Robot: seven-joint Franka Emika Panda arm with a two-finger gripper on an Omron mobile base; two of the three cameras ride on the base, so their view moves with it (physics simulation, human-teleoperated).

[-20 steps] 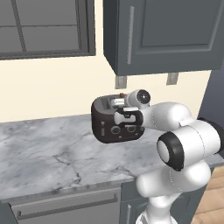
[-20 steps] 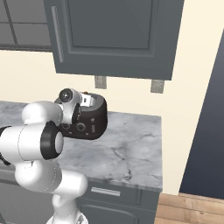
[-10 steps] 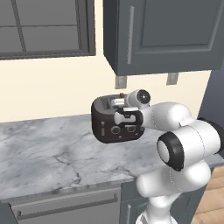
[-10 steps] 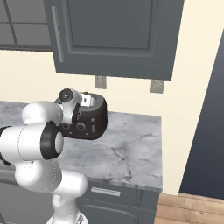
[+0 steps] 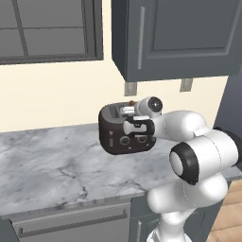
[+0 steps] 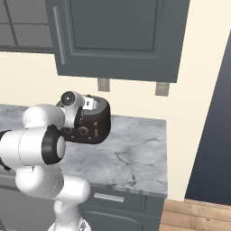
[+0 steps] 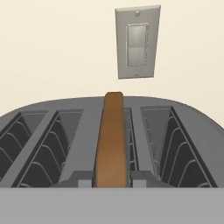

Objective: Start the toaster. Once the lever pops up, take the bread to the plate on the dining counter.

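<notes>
The dark glossy toaster stands on the marble counter against the wall. In the hand view I look down on its top slots. The bread, a thin brown slice, stands upright in the middle slot. My gripper hangs right over the toaster's top, its finger tips pressed to both sides of the slice, shut on it. A small slider, the lever, shows on the toaster's front left. The plate and the dining counter are out of view.
Grey wall cabinets hang low above the toaster. Two outlet plates sit on the wall behind it. The marble counter stretches to the left, with a dishwasher front below. A window is at upper left.
The jaws have come together onto the bread slice. The arm and the toaster stay where they were.
</notes>
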